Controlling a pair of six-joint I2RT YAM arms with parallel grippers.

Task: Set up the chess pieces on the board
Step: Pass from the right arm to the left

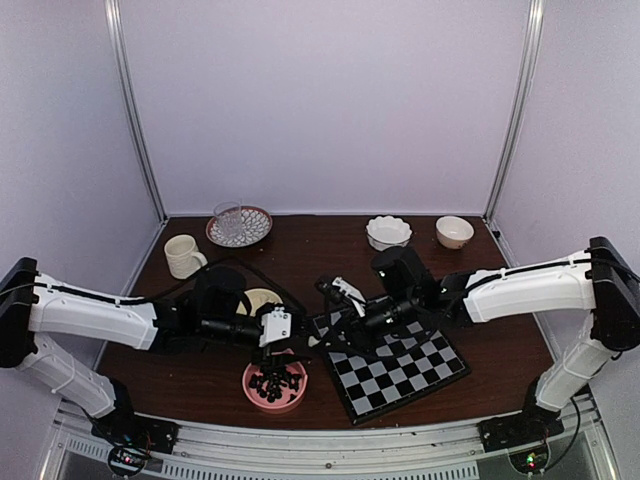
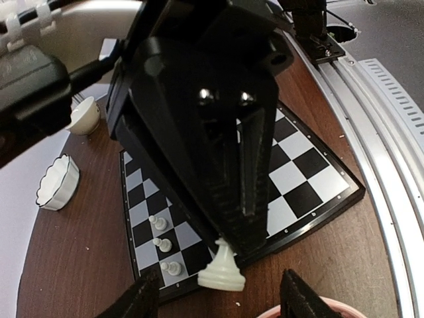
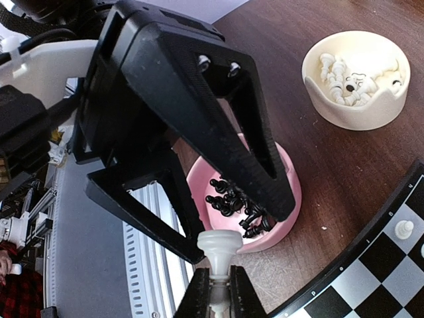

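My right gripper (image 3: 220, 283) is shut on the thin upper part of a cream-white chess piece (image 3: 220, 246), its flared base pointing away from the fingers. In the left wrist view the same piece (image 2: 222, 268) hangs from the right gripper's tip (image 2: 233, 232) over the board's near edge. My left gripper (image 2: 222, 301) is open, and the piece sits just ahead of the gap between its fingers (image 2: 142, 298). Three white pawns (image 2: 163, 245) stand in a row on the checkered board (image 2: 311, 172). From above, both grippers (image 1: 300, 335) meet at the board's (image 1: 400, 368) left corner.
A pink bowl (image 3: 281, 218) of black pieces lies beside the board, at the table's front edge (image 1: 275, 385). A cream bowl (image 3: 354, 109) holds white pieces. At the back stand a mug (image 1: 183, 256), a glass on a plate (image 1: 238, 225), a scalloped bowl (image 1: 388, 232) and a small cream bowl (image 1: 454, 232).
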